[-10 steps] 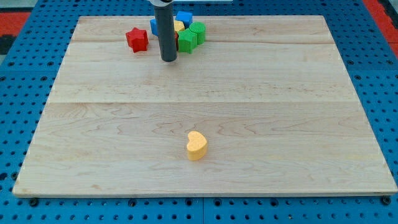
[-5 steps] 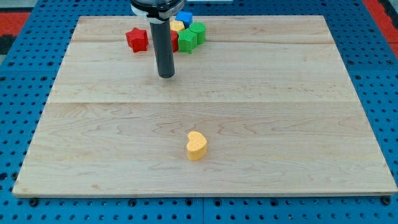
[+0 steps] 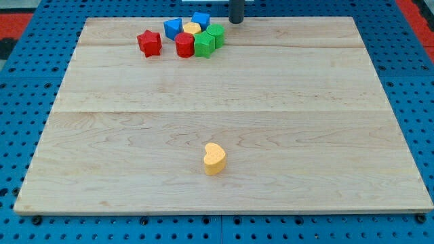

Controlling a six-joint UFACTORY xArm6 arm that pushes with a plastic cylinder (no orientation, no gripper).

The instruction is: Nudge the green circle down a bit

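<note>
While my tip (image 3: 235, 22) stands at the view's top edge, the green circle (image 3: 215, 35) sits packed in a cluster.

Up-right of the circle and apart from it, the rod carries no fingers to open or close. Crowding the circle: a green block (image 3: 204, 46) touching its lower left, a yellow block (image 3: 193, 28), a red cylinder (image 3: 184, 45), two blue blocks (image 3: 172, 28) (image 3: 201, 19). A red star (image 3: 149, 43) lies farther left. Alone near the wooden surface's (image 3: 325, 135) bottom rests a yellow heart (image 3: 214, 158).

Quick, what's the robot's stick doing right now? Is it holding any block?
My tip: holds nothing; it has no tool to open or close. It sits at the view's top, right of the green circle, not touching.
</note>
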